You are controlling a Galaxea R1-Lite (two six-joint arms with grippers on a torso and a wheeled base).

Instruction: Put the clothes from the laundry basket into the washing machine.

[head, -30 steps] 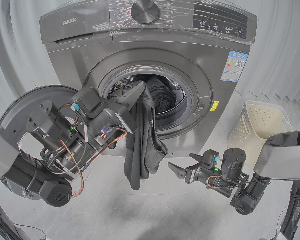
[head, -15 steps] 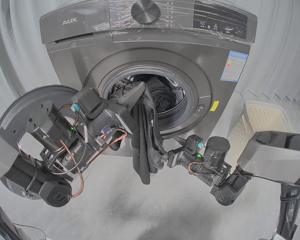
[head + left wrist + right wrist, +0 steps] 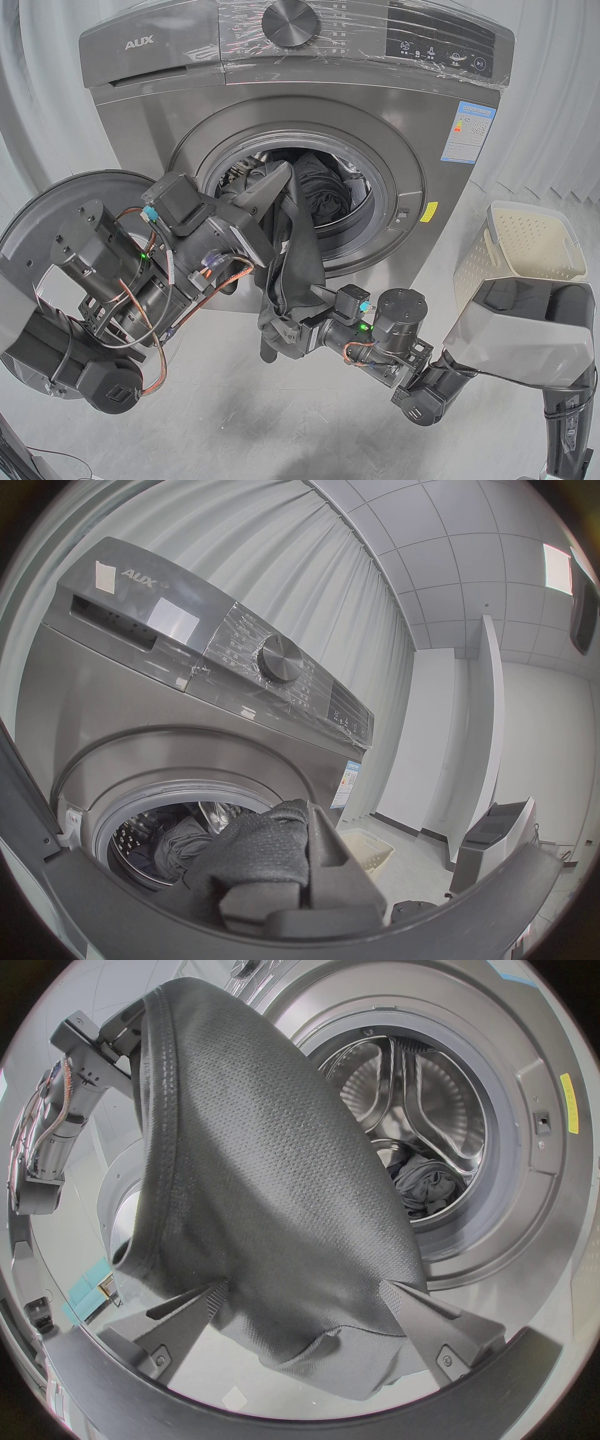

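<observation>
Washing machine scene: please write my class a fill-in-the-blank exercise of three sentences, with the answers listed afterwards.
1. The round door of the washing machine stands ____.
2. The left gripper holds the top of the dark garment; the right gripper, fingers spread, is at its ____ end.
3. Other clothes already lie inside the machine's ____.
Missing words: open; lower; drum.

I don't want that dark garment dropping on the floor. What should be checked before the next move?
1. Washer door swung open: ok.
2. Left gripper shut on dark garment at the mouth of the drum: ok.
3. Garment inside drum: not ok, most hangs outside.
4. Right gripper open around the hanging cloth: ok.
5. Room left in drum: ok.
6. Laundry basket emptied: cannot tell.
</observation>
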